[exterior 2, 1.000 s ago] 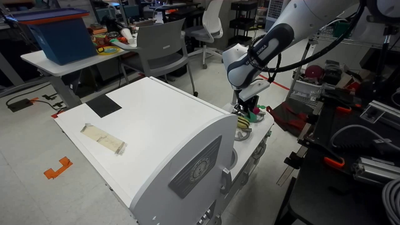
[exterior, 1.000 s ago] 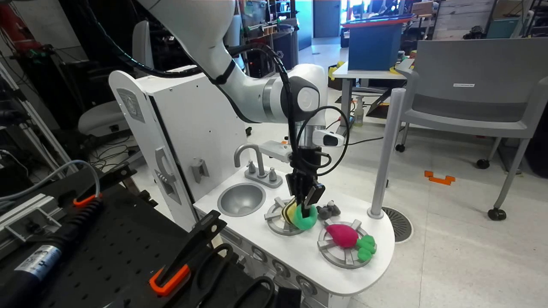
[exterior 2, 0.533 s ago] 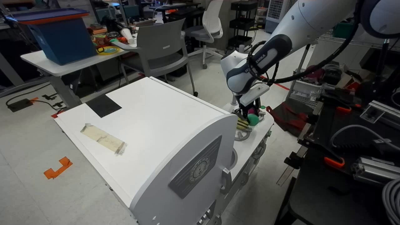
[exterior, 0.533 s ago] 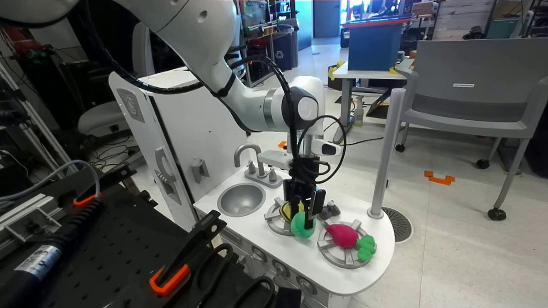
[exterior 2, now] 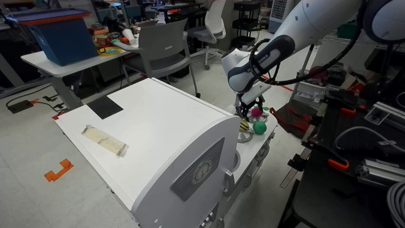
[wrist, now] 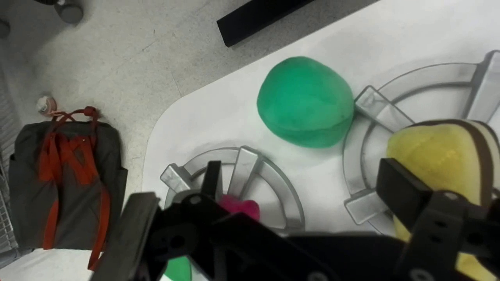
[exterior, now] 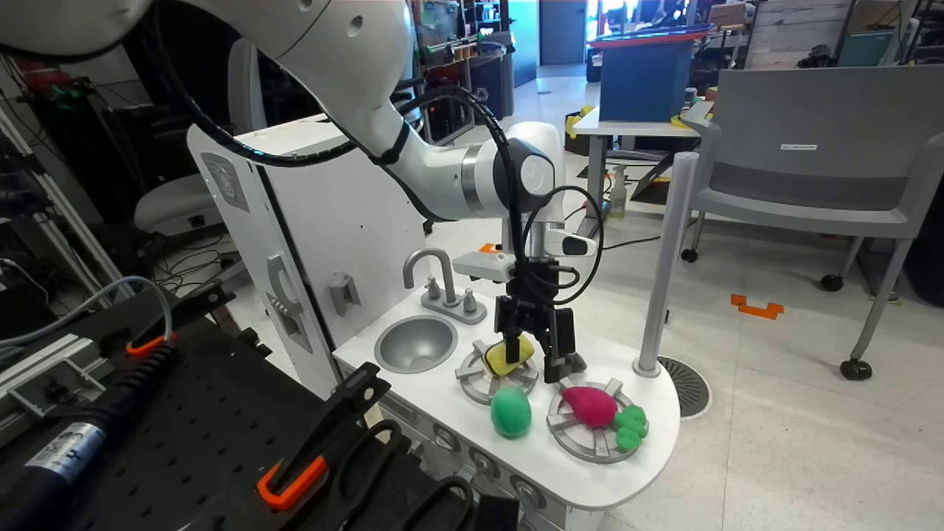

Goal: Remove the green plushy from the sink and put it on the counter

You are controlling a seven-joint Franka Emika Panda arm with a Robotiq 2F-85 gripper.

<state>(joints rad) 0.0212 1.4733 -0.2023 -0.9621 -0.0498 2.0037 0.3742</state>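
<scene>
The green plushy (exterior: 510,411), round and smooth, rests on the white counter (exterior: 450,402) near its front edge, beside a grey burner ring. It also shows in an exterior view (exterior 2: 259,127) and, whole, in the wrist view as a green plushy (wrist: 306,103) beyond the fingertips. My gripper (wrist: 304,171) is open wide with nothing between its fingers, and stands apart from the plushy. In an exterior view the gripper (exterior: 532,369) is low over the counter, behind the plushy. The grey sink (exterior: 417,344) lies to the left of the burners.
A yellow striped plushy (exterior: 507,357) sits on a burner, close by one finger. On the front burner lies a pink plushy (exterior: 592,406) with green leaves. A small grey plushy (exterior: 575,361) is behind the gripper. A faucet (exterior: 442,276) and a grey post (exterior: 667,265) rise from the counter.
The gripper had the green plushy between its fingers; it has opened and let go of it. The plushy has moved toward the counter's front edge. The yellow plushy has turned slightly.
</scene>
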